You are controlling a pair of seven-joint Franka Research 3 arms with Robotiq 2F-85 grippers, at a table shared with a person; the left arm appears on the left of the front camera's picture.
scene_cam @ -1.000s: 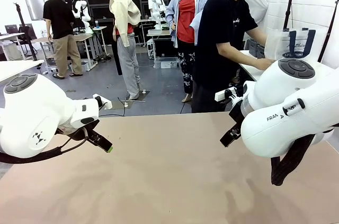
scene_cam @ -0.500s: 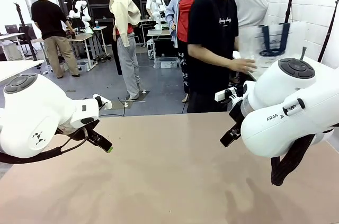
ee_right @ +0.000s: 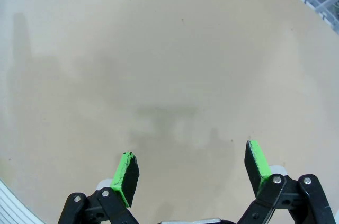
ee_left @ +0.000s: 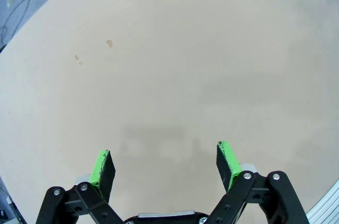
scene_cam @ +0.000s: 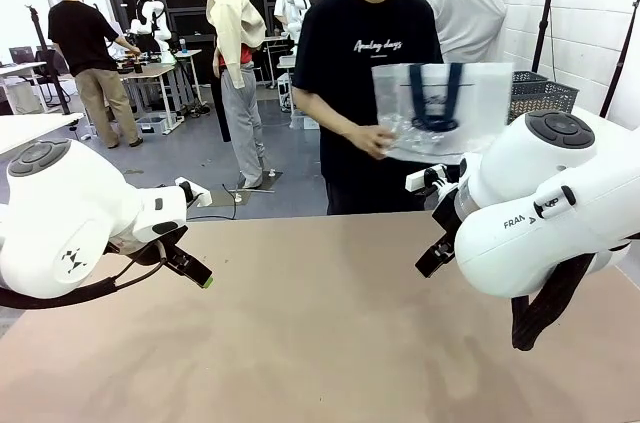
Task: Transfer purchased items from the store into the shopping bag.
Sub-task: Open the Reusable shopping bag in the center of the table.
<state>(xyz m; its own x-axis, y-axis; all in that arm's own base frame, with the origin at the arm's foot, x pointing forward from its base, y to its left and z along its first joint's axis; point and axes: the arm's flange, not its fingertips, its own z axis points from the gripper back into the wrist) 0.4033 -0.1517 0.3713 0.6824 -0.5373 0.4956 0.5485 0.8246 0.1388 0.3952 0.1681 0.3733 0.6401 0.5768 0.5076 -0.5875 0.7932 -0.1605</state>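
Closest to you, over the bare beige tabletop (ee_left: pixel 169 49), the left gripper (ee_left: pixel 165 155) hangs with its green pads spread wide and nothing between them. The right gripper (ee_right: pixel 188 163) is the same: wide apart, empty, only table beneath. Across the table at the far edge, a person in a black T-shirt (scene_cam: pixel 350 73) holds up the translucent white plastic shopping bag (scene_cam: pixel 480 93) with navy blue strap handles (scene_cam: pixel 436 125), one hand (scene_cam: pixel 372 140) at its lower left corner. The bag is in the air, not set down, and well apart from both grippers. Something crinkled shows low inside it; can't tell what. Behind it to the right, the dark grey lattice-sided plastic basket (scene_cam: pixel 540 95) sits on a side counter by the white wall, with its contents hidden. Expect the bag to be light, thin, floppy and slippery film that collapses if unsupported, so take it by a strap handle or pinch the top rim, not the flat side. The basket looks stiff; grip its rim. Writing: "FRAN" on the white right arm (scene_cam: pixel 560 213). The T-shirt script looks like "Analog days", not certain. The bag's dark print is too small to read.
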